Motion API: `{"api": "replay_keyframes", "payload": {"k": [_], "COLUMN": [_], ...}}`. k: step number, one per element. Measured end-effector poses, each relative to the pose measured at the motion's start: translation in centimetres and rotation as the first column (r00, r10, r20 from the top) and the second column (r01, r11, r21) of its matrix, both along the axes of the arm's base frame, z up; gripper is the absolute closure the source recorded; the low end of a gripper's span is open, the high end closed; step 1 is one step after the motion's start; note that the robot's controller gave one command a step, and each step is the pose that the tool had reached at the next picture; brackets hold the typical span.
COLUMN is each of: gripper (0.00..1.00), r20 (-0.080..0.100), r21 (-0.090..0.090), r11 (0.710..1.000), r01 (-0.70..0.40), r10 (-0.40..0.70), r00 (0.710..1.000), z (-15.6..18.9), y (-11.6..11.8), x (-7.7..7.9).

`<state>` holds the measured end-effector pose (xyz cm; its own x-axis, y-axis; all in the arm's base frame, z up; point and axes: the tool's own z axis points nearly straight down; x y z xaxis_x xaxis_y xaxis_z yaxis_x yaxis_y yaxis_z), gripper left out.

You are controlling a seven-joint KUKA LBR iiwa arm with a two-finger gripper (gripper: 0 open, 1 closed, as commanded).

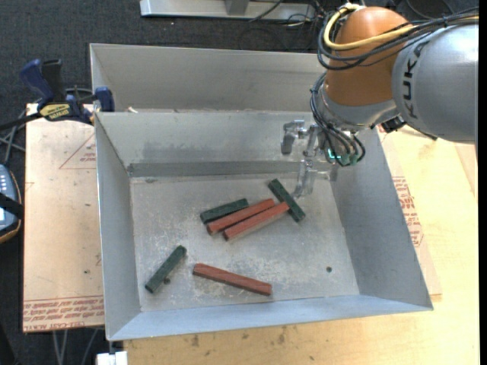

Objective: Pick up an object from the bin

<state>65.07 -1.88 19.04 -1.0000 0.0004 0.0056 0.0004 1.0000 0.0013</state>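
The grey metal bin (pixel 114 204) with sloped walls holds six slim rectangular bars. Four lie clustered near the middle of its floor: a dark green bar (pixel 224 209), two reddish-brown bars (pixel 245 214) side by side and touching, and a shorter dark green bar (pixel 287 201) at their right ends. Well apart, near the front wall, lie another dark green bar (pixel 166 268) and a long reddish-brown bar (pixel 232 279).

The gripper (pixel 303 182) hangs from the orange-capped wrist at the right of the bin, low over the upper part of the shorter dark green bar. Whether it touches that bar, and whether it stands wide or narrow, cannot be told.

That bar lies flat, its long axis running diagonally from the back left to the front right, across the ends of the two reddish-brown bars, which slant the other way.

The bin floor is scuffed and dusted with pale specks. Light wooden boards lie to the left, right and front of the bin, and behind it is dark carpet (pixel 46 21), with black cables (pixel 300 6) trailing behind the back wall.
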Motion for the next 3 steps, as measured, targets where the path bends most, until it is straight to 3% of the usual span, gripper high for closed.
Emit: {"api": "replay_keyframes", "payload": {"k": [1,2,3], "gripper": [0.0,0.0,0.0], "r20": [0.008,0.011,0.006], "r21": [0.0,-0.001,0.001], "r11": [1.0,0.996,0.988], "r01": [0.0,-0.085,-0.154], "r10": [0.0,0.085,0.154], "r00": [1.0,0.996,0.988], "z": [0.5,-5.8,-7.3], "y": [0.0,2.1,5.0], "x": [0.2,-1.2,-3.3]}}
